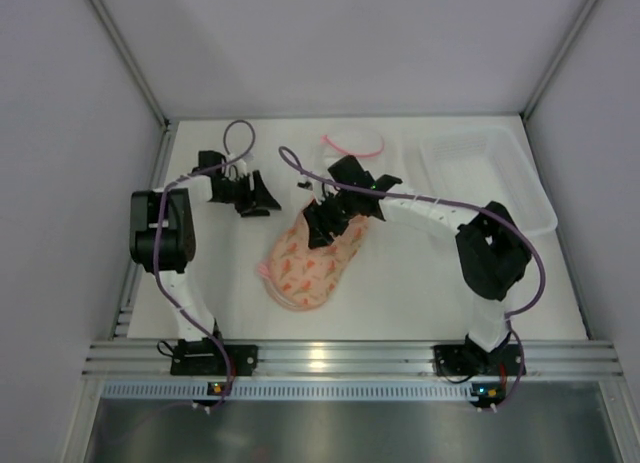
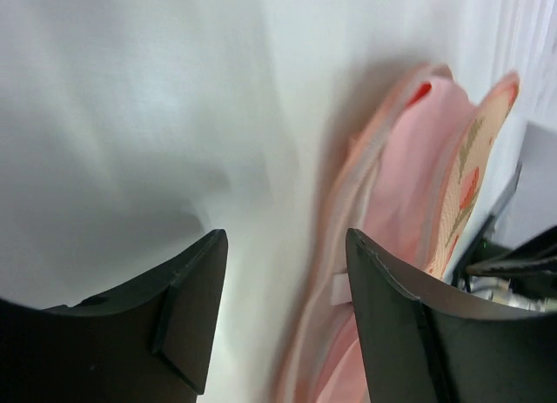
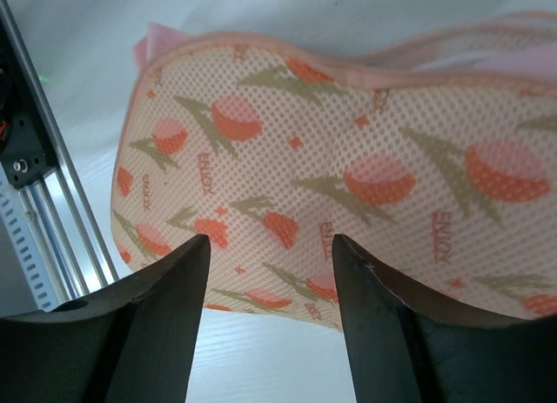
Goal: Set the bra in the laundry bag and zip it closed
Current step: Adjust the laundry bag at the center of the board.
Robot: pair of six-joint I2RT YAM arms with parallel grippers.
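The laundry bag [image 1: 312, 265], a peach case with red-orange print, lies mid-table, its far end under my right gripper [image 1: 322, 228]. In the right wrist view the printed lid [image 3: 348, 159] fills the frame, and the right gripper [image 3: 271, 242] stands open over its near edge, holding nothing. My left gripper [image 1: 258, 203] is just left of the bag's far end. It is open [image 2: 285, 238], with bare table and the bag's edge between its fingers. Beside its right finger the bag [image 2: 474, 168] gapes along its edge. Plain salmon-pink fabric, the bra [image 2: 400, 177], shows between the two halves.
A white mesh round pouch with a pink rim [image 1: 352, 143] lies at the back centre. A clear plastic tray [image 1: 490, 173] sits at the back right. White walls close in the table on three sides. The aluminium rail [image 3: 52, 211] runs along the near edge.
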